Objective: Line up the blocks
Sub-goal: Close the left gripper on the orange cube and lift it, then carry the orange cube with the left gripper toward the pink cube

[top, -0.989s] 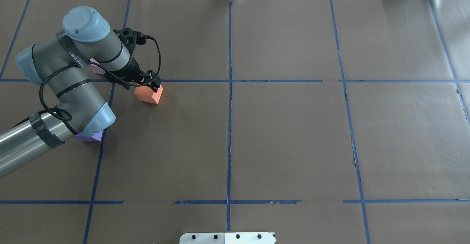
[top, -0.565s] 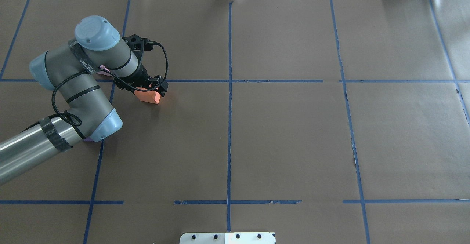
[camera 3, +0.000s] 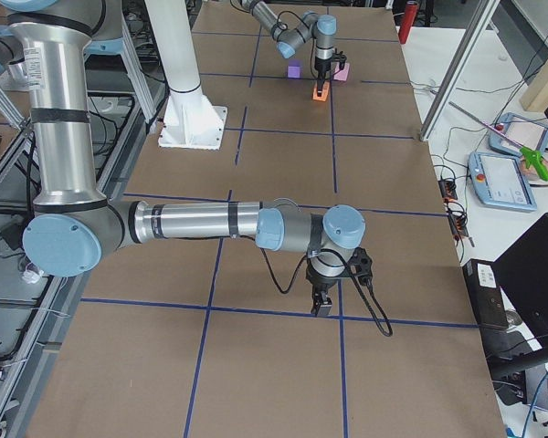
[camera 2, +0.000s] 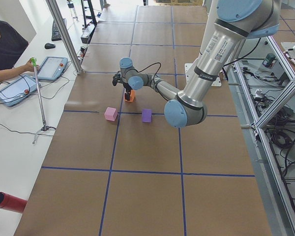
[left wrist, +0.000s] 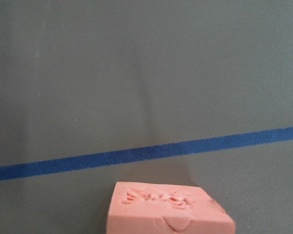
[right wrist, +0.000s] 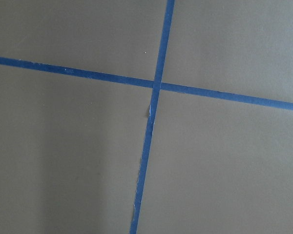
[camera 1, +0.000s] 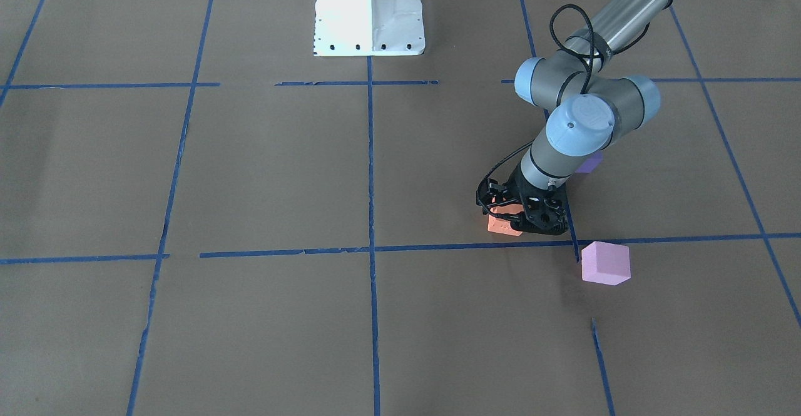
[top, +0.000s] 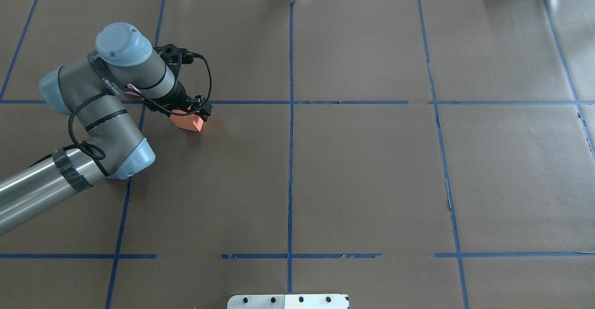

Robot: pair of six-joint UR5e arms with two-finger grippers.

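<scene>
Orange block (top: 189, 123) at left gripper (top: 192, 112), skewed to tape lines (top: 290, 169)

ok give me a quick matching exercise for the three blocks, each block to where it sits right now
1 orange block
2 pink block
3 violet block

a partly hidden behind the left arm
b at the left fingers
c alone on the operators' side of the tape line

Pairs: 1-b, 2-c, 3-a

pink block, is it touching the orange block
No, the pink block sits clear of the orange block, on the other side of a blue tape line.
</scene>
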